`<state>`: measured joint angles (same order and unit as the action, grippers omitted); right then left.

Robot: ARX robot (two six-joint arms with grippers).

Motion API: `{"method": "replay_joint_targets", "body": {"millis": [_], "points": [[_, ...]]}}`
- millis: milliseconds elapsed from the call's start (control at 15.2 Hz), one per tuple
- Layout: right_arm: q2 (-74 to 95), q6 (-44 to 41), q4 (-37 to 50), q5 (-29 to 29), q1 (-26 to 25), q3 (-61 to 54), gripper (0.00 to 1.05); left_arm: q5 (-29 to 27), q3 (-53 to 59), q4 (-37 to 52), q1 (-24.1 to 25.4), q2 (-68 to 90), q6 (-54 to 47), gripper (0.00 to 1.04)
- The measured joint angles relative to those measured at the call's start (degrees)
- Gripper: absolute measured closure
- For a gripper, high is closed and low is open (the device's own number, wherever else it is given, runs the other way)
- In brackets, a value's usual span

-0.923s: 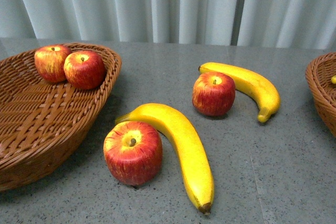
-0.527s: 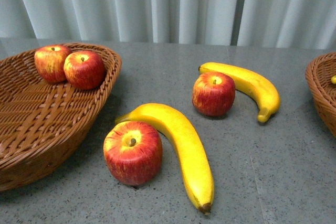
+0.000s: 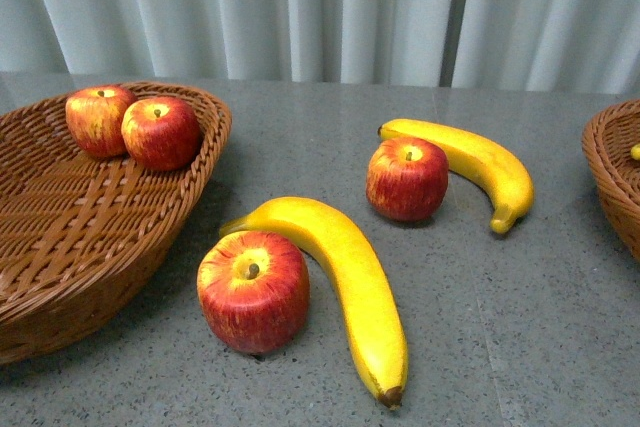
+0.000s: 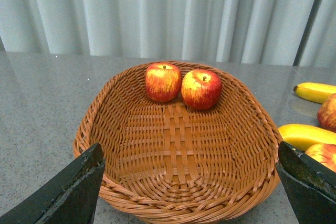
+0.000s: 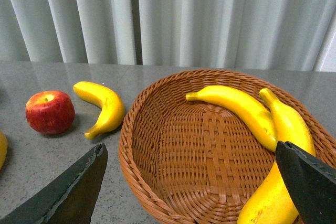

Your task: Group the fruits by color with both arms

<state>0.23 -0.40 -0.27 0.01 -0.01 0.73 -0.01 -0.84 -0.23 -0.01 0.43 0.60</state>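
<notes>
Two red apples [image 3: 100, 119] [image 3: 160, 132] lie in the left wicker basket [image 3: 205, 152]. On the table lie a near apple [image 3: 253, 290] against a long banana [image 3: 340, 277], and a far apple [image 3: 407, 178] beside another banana [image 3: 480, 162]. No arm shows in the front view. My left gripper [image 4: 191, 192] is open and empty, above the near rim of the apple basket [image 4: 262, 129]. My right gripper [image 5: 194, 192] is open and empty, over the right basket [image 5: 131, 129], which holds two bananas [image 5: 236, 106] [image 5: 278, 124].
The grey stone table [image 3: 520, 327] carries both baskets, with the right basket's rim [image 3: 605, 162] at the front view's right edge. A pale curtain [image 3: 320, 7] hangs behind the table.
</notes>
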Motion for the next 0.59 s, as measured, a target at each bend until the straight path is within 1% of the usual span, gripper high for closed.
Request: {"method": "replay_joint_targets", "body": {"millis": [593], "points": [[0.0, 0.0, 0.0, 0.0, 0.0, 0.0, 0.06, 0.0, 0.0, 0.02, 0.0, 0.0, 0.0, 0.07]]}}
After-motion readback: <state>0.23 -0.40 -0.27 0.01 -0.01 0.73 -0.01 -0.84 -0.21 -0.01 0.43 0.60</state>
